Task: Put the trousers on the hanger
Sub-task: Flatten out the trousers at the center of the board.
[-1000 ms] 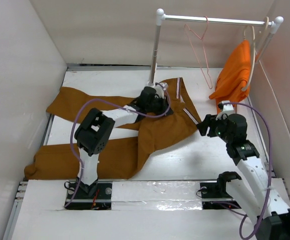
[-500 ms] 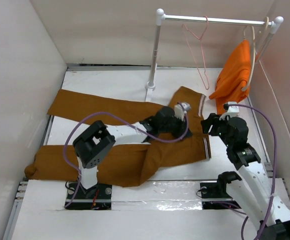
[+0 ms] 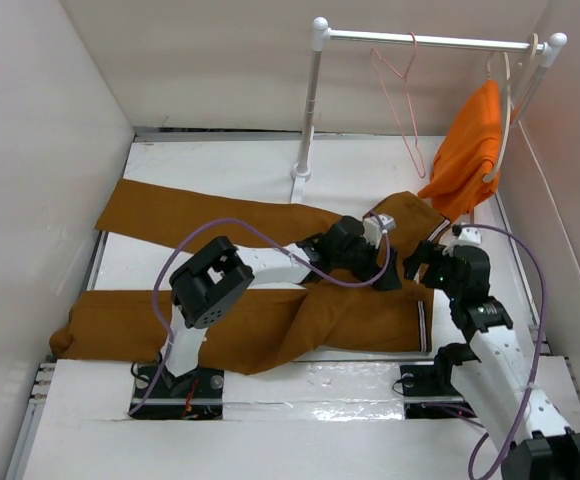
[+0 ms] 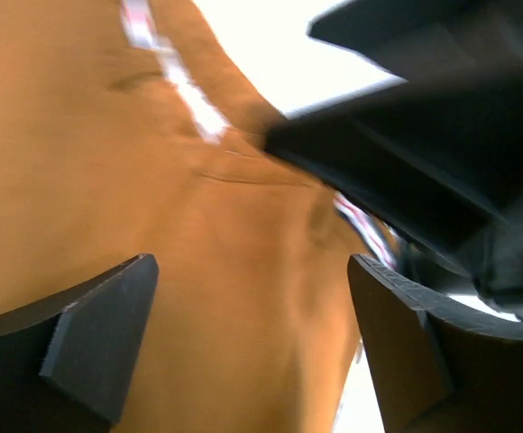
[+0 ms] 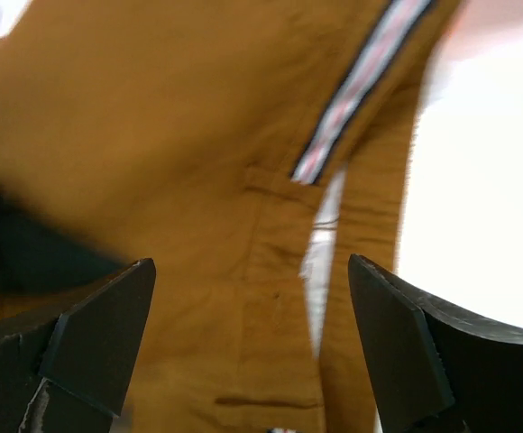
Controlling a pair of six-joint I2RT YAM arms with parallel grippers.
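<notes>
White bench boards carry the trousers [image 3: 270, 320], spread from the left edge almost to the right edge, with the striped waistband [image 3: 422, 325] at the right. Over that end the left gripper [image 4: 251, 343] and right gripper [image 5: 251, 347] both gape wide, holding nothing. Blur hides detail in both wrist views. At the back, the thin pink wire hanger [image 3: 390, 100] hangs from the middle of the rail [image 3: 430, 41].

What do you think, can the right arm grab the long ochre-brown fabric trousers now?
Probably yes. The right gripper hangs open just over the ochre-brown trousers, nothing between them, though the open left gripper crowds close beside.
</notes>
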